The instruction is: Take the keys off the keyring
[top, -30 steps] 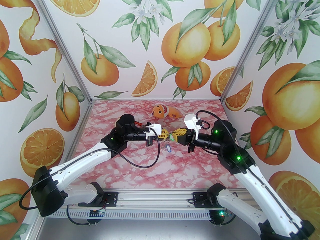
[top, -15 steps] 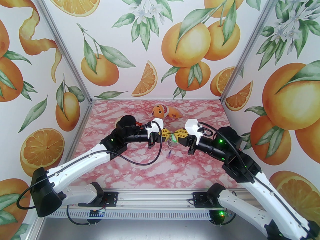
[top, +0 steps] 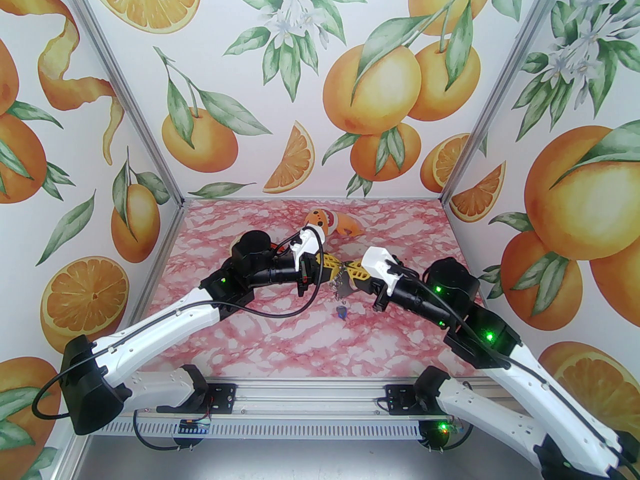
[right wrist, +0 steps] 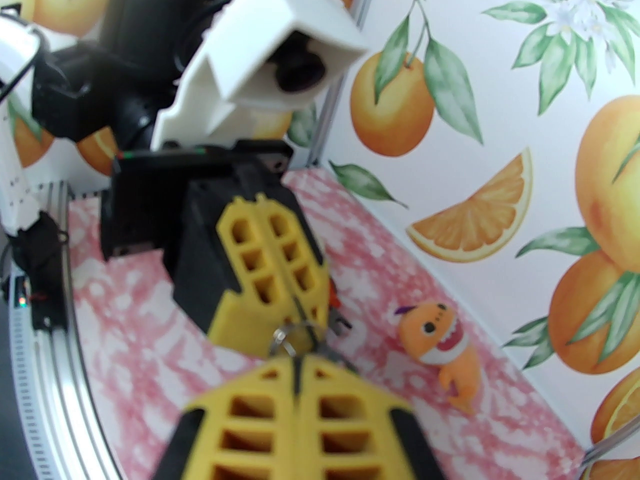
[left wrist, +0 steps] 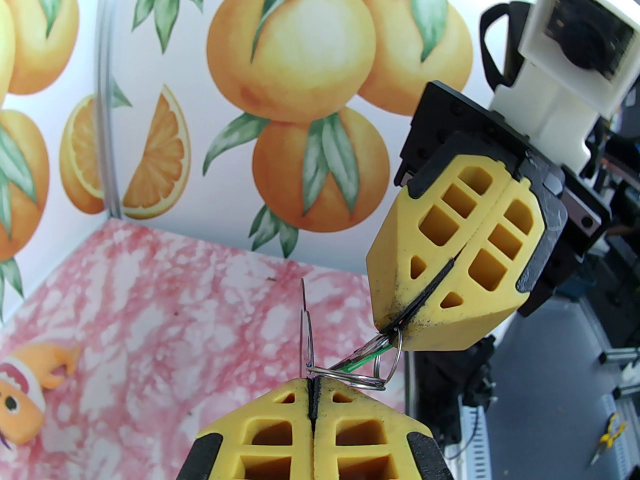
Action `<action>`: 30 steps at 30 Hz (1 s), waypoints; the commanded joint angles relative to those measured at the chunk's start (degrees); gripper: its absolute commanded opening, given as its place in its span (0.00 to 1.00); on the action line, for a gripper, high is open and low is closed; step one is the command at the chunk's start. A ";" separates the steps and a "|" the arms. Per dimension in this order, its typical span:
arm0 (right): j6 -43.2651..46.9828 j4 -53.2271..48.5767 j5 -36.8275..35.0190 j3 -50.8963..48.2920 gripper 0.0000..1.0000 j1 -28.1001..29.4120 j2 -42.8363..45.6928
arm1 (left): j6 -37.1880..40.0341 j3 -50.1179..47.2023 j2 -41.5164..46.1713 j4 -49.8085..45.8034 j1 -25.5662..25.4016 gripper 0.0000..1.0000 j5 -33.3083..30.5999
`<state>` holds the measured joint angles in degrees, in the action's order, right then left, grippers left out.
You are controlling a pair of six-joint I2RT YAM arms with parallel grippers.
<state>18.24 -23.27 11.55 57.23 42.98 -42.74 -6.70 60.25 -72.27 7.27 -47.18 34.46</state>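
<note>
Both arms are hovering over the middle of the table [top: 300, 363], nose to nose, and both sets of jaws are squeezed fully together. The left jaws are pinching a thin wire loop of the keyring [top: 343, 288], which is hanging in the air between the two arms. The right jaws, sitting at 3 o'clock from the left ones in the overhead view, are nipping a small split ring right where the green key [left wrist: 367, 358] is poking out. So the keyring is being stretched between the two grips, not resting on anything.

The blue key [top: 341, 312] is dangling in the air at 6 o'clock from the jaws. It's looking still attached to the ring to me, though from above I can't be totally sure.

My read: we're sitting at about the halfway point, with the green one being worked on now. Next move is probably the left side holding steady while the right side is sliding or twisting that little split ring off the wire. Thin wire plus flat pads means slipping is the worry. The orange plush toy [top: 327, 221] at 12 o'clock is sitting well out of the way.
</note>
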 commanded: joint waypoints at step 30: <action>-3.21 4.34 6.24 1.66 0.00 -2.93 -2.63 | 4.17 -5.89 6.47 3.20 -0.86 0.27 -9.60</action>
<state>18.20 -19.92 12.97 57.63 41.89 -45.91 -6.74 55.33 -68.25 10.46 -48.07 26.83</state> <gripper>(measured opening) 0.045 0.264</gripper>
